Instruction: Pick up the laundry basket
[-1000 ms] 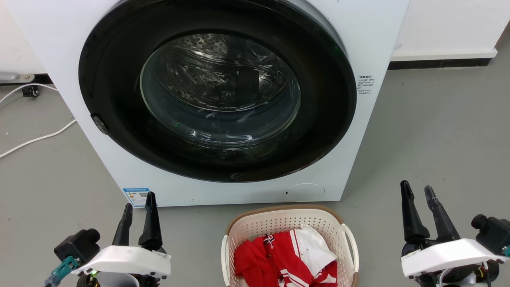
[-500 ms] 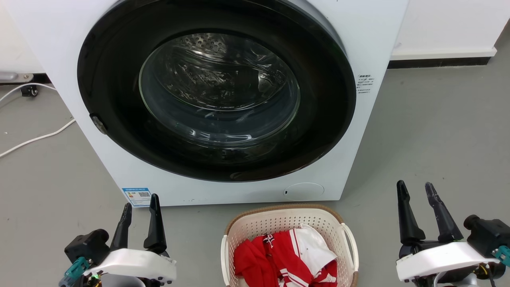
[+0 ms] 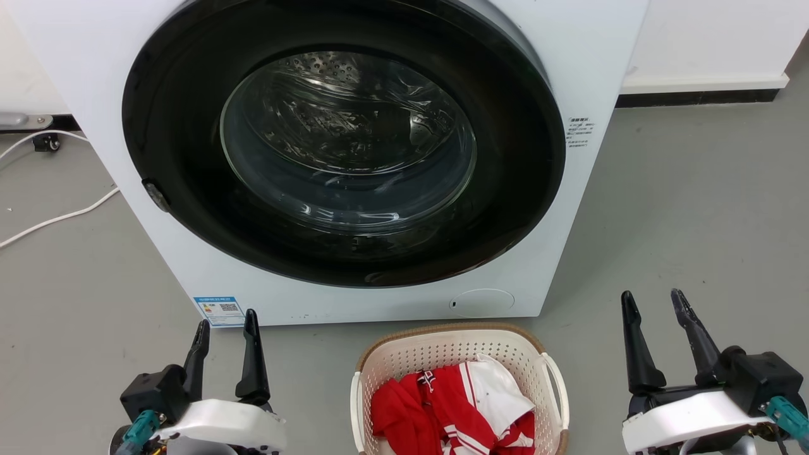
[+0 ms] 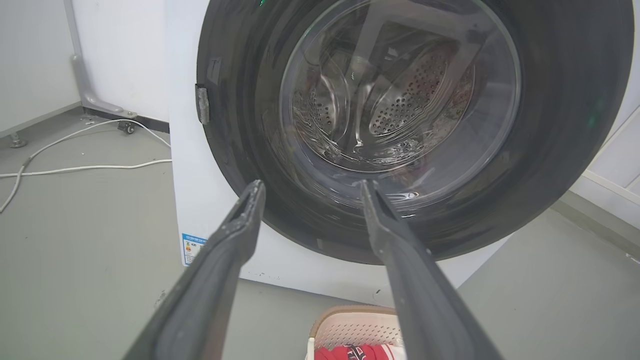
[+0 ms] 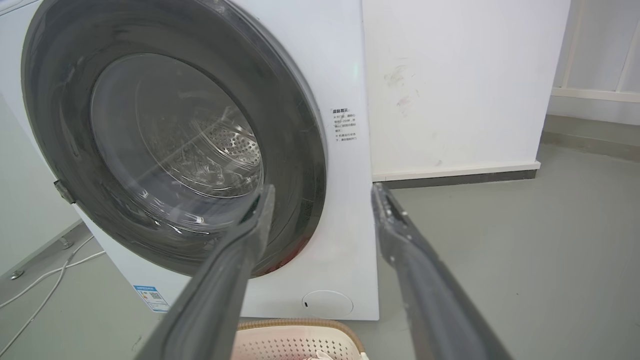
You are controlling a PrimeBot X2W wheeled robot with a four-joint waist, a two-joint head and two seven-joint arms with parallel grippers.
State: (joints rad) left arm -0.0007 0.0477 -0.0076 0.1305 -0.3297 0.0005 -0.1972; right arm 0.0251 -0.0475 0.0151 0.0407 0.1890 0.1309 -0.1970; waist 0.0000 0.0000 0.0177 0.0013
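Cream-white perforated plastic marks your laundry basket [image 3: 436, 357], a rounded-rectangular tub with a brown woven-look rim and a white loop handle on each side. It stands on the grey floor [image 3: 695, 208] just in front of the white front-loading washing machine [image 3: 588, 57], below the machine's round, black-ringed glass door [image 3: 347, 139]. The bottom edge of the head view cuts off its near end. Red and white clothes [image 3: 455, 404] lie bundled inside it.

Your left gripper [image 3: 227, 319] hovers to the basket's left, apart from it. Its two long dark fingers are spread with a clear gap and have nothing between them. Your right gripper [image 3: 651, 294] hovers to the basket's right, also apart from it, with its fingers parted about as widely and likewise empty. Both pairs of fingers point toward the washer.

In each wrist view you can see the basket's far rim at the bottom edge, between the fingers. A white cable [image 3: 57, 221] trails across the floor left of the machine.
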